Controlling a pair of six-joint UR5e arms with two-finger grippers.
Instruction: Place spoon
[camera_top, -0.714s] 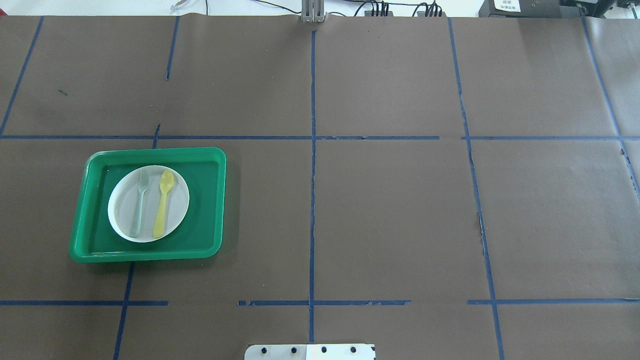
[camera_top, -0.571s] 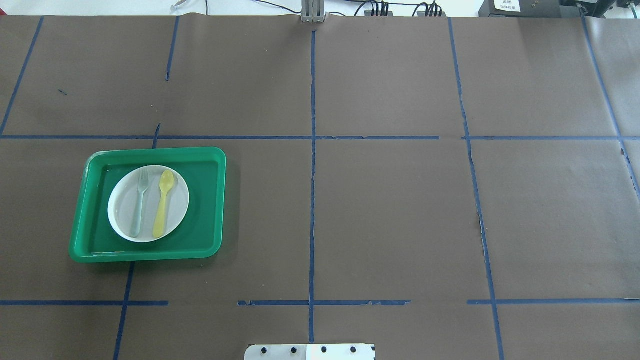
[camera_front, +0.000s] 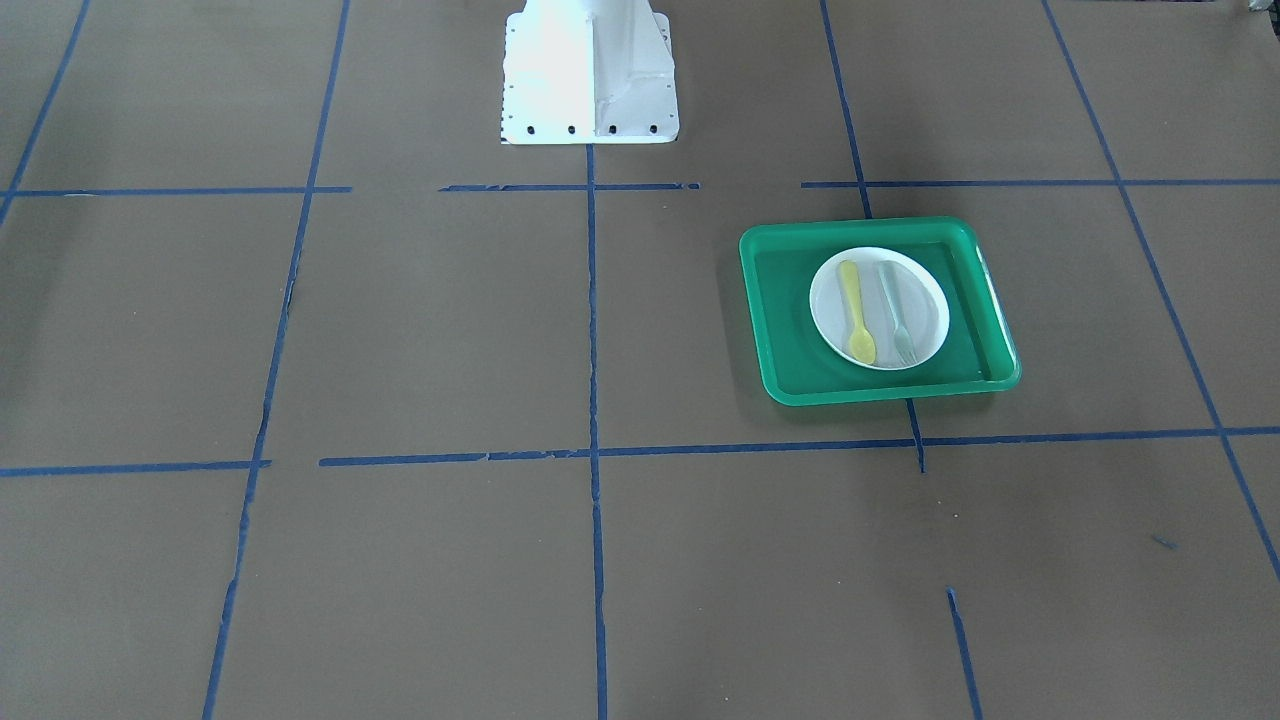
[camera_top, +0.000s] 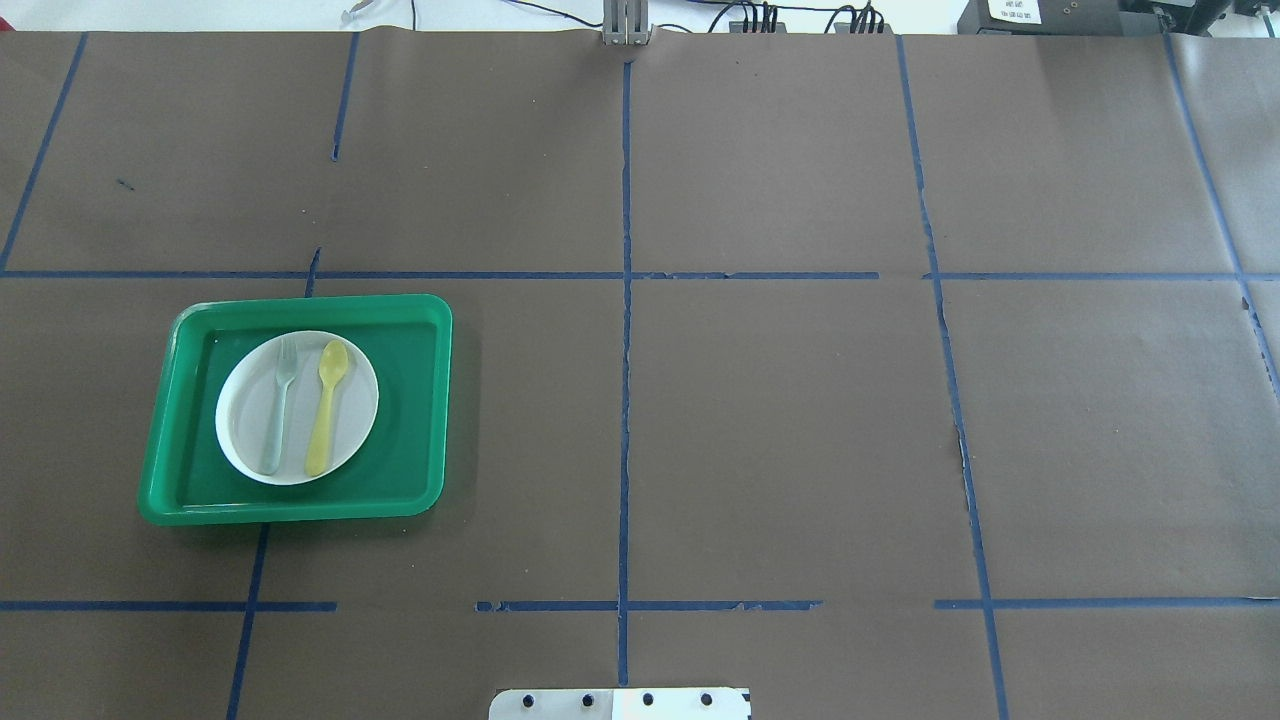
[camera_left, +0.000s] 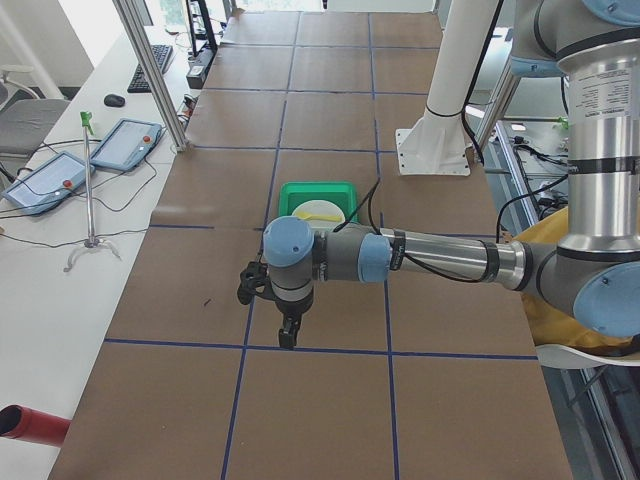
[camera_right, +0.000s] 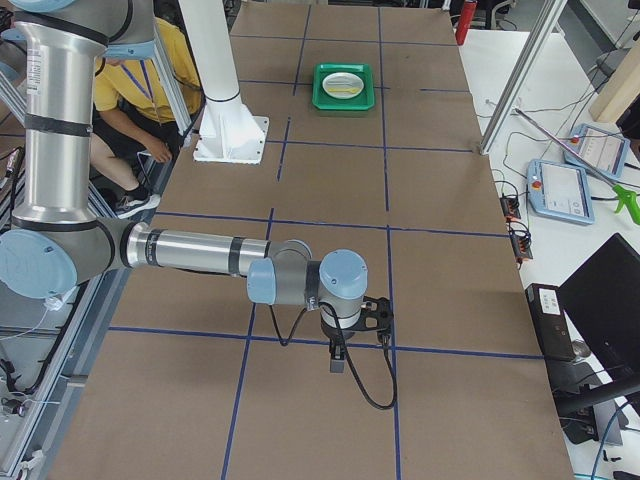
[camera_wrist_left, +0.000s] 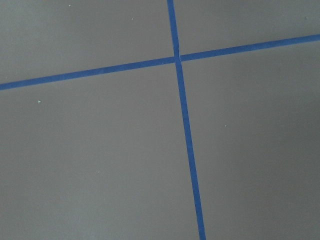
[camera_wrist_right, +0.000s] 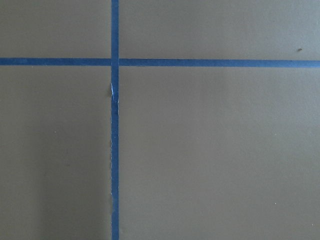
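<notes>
**Q:** Front-facing view. Where do you find the spoon?
**A:** You see the spoon (camera_front: 857, 312) lying flat on the white plate (camera_front: 830, 300), which sits in the green tray (camera_front: 780, 330) on the tabletop (camera_front: 400, 330). The fork (camera_front: 897, 312) lies just beside it, parallel and apart. Both handles point toward the robot base (camera_front: 590, 70). The spoon's bowl and the fork's tines point away from it.

**Q:** Overhead view?
**A:** Log the tray on the robot's left half of the tabletop. On the plate the spoon lies on the side nearer the table's middle and the fork on the outer side. Nothing touches the spoon but the plate.

**Q:** Exterior left. What of the jaws?
**A:** You see the near arm stretched out low, with the left gripper (camera_left: 287, 343) pointing down over a line of blue tape (camera_left: 420, 353), well apart from the tray. You cannot tell from here whether its jaws are open or closed.

**Q:** Exterior right?
**A:** It is much the same. The right gripper (camera_right: 337, 365) hangs pointing down near a tape line, with the tray at the far end of the tabletop. You cannot tell how its jaws stand either.

**Q:** Wrist cameras?
**A:** Each shows you only brown tabletop and a crossing of blue tape, so they tell you nothing about the jaws.
</notes>
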